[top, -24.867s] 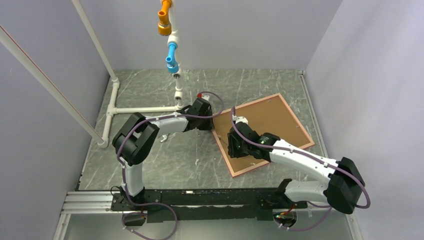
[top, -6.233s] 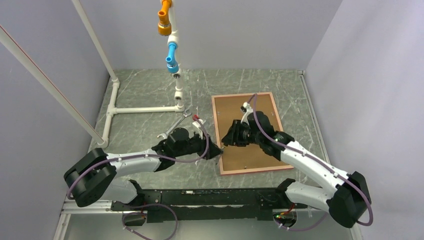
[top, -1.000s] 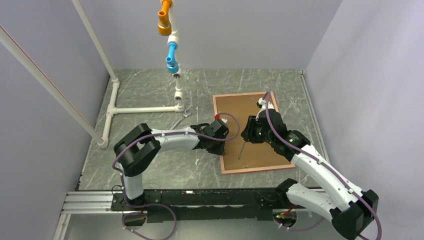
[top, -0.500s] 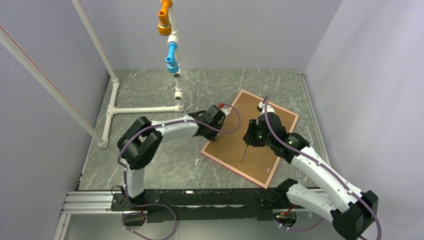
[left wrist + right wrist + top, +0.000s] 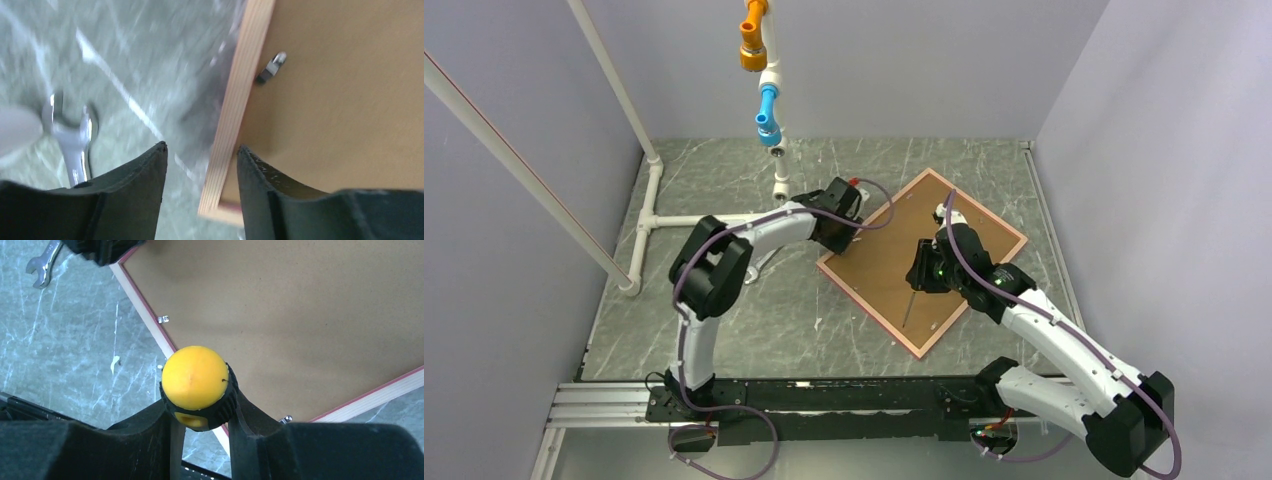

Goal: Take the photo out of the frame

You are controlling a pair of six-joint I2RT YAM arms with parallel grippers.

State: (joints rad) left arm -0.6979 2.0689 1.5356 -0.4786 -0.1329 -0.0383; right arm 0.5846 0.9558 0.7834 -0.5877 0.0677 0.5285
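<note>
Our left gripper point(image 5: 202, 147) stands half open above the edge of the frame point(image 5: 924, 255), holding nothing. Our right gripper point(image 5: 200, 407) clamps a yellow-handled screwdriver point(image 5: 196, 377) that points down at the frame's brown back. The frame lies face-down and askew on the marble table point(image 5: 724, 320).

Top overhead; wrists close, share frame point(image 5: 884, 265).

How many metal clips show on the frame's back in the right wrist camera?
2. One clip by the frame's left border; a second clip at the lower border beside the right tool. More may hide behind the screwdriver.
</note>
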